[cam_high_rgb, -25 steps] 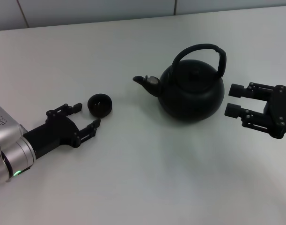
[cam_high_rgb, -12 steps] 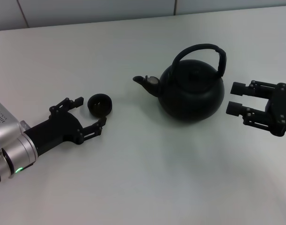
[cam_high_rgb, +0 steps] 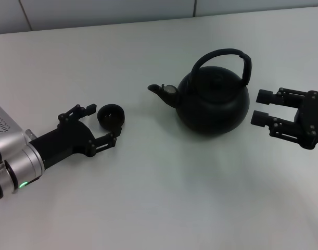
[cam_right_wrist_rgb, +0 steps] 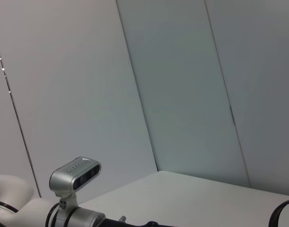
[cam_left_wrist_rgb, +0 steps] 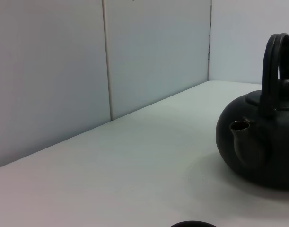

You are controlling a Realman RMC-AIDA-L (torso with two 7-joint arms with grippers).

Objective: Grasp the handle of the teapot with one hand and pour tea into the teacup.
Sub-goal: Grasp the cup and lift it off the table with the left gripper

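The matte-black teapot (cam_high_rgb: pixel 213 104) stands upright on the white table, with its spout (cam_high_rgb: pixel 161 91) pointing toward my left side. Its arched handle (cam_high_rgb: pixel 224 53) rises over the lid. The teapot also shows in the left wrist view (cam_left_wrist_rgb: pixel 265 144). The tiny black teacup (cam_high_rgb: pixel 111 116) stands to the left of the spout; only its rim shows in the left wrist view (cam_left_wrist_rgb: pixel 194 224). My left gripper (cam_high_rgb: pixel 103 125) is open, low on the table, with its fingertips on either side of the teacup. My right gripper (cam_high_rgb: pixel 257 108) is open just right of the teapot's body, apart from it.
The white table (cam_high_rgb: pixel 164 198) runs back to a grey panelled wall (cam_high_rgb: pixel 106 10). The right wrist view shows wall panels and the wrist camera (cam_right_wrist_rgb: pixel 75 172) on my left arm.
My left gripper has moved forward to the teacup, so its open fingertips now flank the cup. The right gripper has barely shifted. Teapot and cup have not moved.
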